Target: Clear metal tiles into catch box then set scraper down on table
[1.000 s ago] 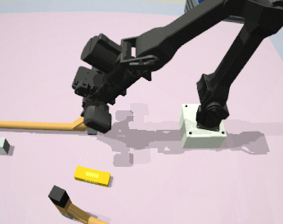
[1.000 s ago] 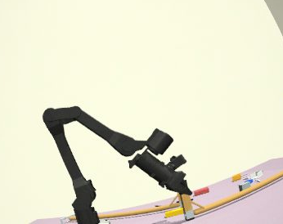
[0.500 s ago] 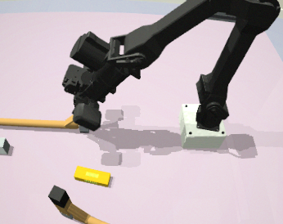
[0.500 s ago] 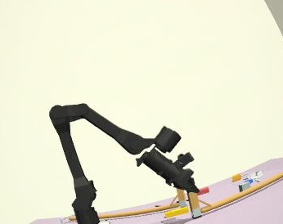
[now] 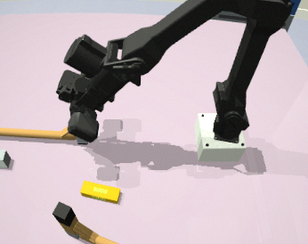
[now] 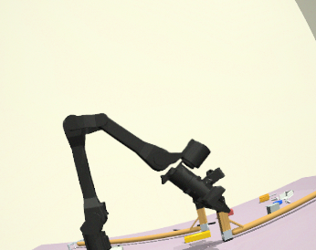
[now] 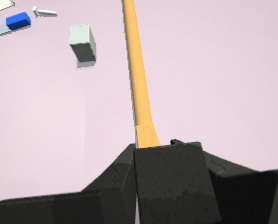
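Observation:
My gripper [image 5: 83, 131] [image 6: 225, 210] [image 7: 170, 175] is shut on the upright wooden grip of the long scraper [image 5: 31, 133] [image 6: 288, 213] [image 7: 137, 65]. The grip's black top block fills the space between the fingers in the wrist view. The scraper's thin wooden shaft runs low over the table, away from the arm, with its shadow close beside it. Its far head is out of view in all frames. The steel bench plate, the metal tiles and the catch box are not seen.
A second long-shafted tool [image 5: 108, 240] [image 6: 137, 238] with a similar upright grip lies to one side. A yellow block [image 5: 100, 191] [image 6: 197, 237] lies between the tools. A grey block [image 5: 0, 159] [image 6: 273, 208] [image 7: 82, 44] is near the held shaft. A blue-ended item [image 7: 18, 21] and a bolt [image 7: 46, 12] lie beyond.

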`<move>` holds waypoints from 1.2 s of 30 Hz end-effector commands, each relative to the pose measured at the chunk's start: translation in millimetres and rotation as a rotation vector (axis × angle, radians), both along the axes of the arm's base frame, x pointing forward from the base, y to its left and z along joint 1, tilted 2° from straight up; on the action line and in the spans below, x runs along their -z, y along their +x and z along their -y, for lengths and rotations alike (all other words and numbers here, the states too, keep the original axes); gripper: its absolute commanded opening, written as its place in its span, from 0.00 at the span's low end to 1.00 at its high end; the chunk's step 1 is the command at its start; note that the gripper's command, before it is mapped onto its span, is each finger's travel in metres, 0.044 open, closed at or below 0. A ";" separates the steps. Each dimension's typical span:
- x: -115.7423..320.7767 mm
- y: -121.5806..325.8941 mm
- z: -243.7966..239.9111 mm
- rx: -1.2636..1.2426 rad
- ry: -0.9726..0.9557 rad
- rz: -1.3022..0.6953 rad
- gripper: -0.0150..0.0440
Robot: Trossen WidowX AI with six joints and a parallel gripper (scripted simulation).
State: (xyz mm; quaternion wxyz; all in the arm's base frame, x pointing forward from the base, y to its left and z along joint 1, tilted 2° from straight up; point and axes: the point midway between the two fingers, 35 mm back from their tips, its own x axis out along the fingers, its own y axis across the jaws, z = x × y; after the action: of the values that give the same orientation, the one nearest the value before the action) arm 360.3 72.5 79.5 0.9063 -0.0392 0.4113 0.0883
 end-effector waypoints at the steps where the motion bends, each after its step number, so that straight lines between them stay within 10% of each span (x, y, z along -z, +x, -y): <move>1: -3.8 6.7 -1.1 0.006 0.002 0.014 0.25; 36: -10.7 60.4 -16.6 0.006 0.003 0.018 0.25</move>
State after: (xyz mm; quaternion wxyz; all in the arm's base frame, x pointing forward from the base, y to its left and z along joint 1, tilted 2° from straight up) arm 414.3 88.2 85.4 0.9078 -0.0385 0.4083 0.0878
